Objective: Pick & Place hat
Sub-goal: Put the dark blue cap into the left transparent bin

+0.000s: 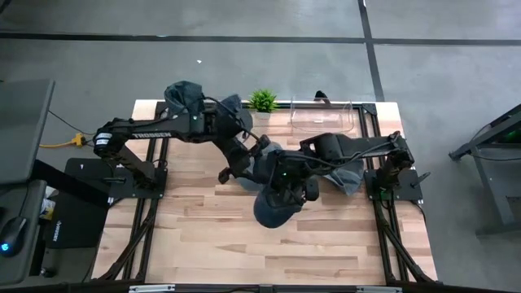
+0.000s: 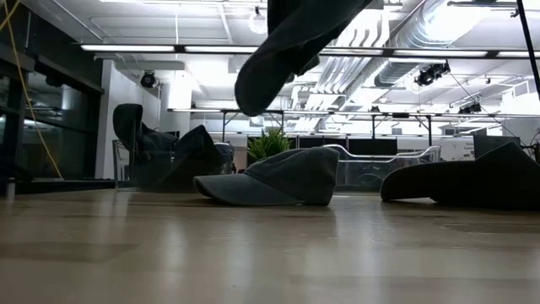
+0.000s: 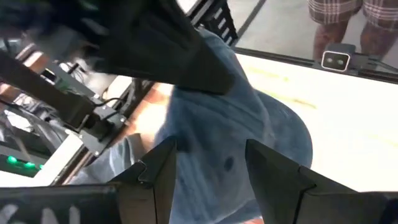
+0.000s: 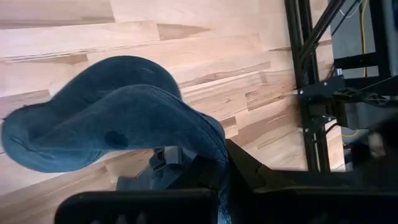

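Observation:
Several dark blue denim caps are in play. My right gripper (image 1: 286, 185) is over the table's middle, shut on one cap (image 1: 275, 208), which shows in the air in the low view (image 2: 287, 42). A second cap (image 2: 272, 177) rests on the table on its rim and brim. My left gripper (image 3: 208, 171) is open beside the lifted cap, touching nothing. A third cap (image 1: 350, 172) lies flat toward the table's right. My right gripper pinches the lifted cap between its two fingers by a fold of cloth at its edge (image 4: 208, 146); the gripper's own body hides the exact spot. It comes from above. The cap (image 4: 106, 112) is lifted clear of the table and hangs out past the fingers.
A heap of more caps (image 1: 189, 98) sits at the far left corner. A clear bin (image 1: 321, 115) and a small green plant (image 1: 262, 99) stand along the far edge. Bare wood lies toward the near edge. A person's legs (image 3: 348, 18) show beyond the table.

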{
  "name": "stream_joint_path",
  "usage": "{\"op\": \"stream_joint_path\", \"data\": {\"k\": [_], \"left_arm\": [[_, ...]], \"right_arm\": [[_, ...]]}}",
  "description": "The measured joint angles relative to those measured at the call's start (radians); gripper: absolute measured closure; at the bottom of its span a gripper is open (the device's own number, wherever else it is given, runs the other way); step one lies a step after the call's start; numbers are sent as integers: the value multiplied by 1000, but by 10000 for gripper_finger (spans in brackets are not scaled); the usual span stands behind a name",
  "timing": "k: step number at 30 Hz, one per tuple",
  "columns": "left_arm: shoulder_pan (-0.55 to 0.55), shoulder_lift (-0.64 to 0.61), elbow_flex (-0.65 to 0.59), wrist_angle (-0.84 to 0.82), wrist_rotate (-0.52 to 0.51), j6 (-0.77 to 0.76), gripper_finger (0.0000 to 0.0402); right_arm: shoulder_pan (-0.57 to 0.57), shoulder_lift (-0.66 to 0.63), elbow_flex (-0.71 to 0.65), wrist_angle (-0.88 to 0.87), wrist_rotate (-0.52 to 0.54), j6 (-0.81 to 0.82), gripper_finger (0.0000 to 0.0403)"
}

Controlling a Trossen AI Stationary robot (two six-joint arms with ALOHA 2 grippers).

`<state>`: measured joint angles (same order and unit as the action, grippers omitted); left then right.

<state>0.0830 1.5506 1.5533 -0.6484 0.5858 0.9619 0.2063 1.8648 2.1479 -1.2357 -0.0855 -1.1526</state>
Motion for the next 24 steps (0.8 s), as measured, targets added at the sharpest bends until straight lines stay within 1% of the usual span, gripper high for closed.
{"op": "stream_joint_path", "data": {"k": [2, 8, 15, 19, 24], "left_arm": [[-15, 6, 0, 4, -22, 4, 234], [-46, 26, 0, 30, -38, 28, 234], [-44, 34, 0, 63, -50, 72, 234], [-44, 36, 0, 94, -80, 81, 234], [-44, 36, 0, 98, -72, 74, 234]], "right_arm": [[7, 0, 0, 0, 1, 0, 403], [28, 0, 0, 9, -11, 23, 403], [43, 0, 0, -3, -18, 35, 403], [44, 0, 0, -2, -36, 37, 403], [50, 0, 0, -2, -40, 65, 403]]}}
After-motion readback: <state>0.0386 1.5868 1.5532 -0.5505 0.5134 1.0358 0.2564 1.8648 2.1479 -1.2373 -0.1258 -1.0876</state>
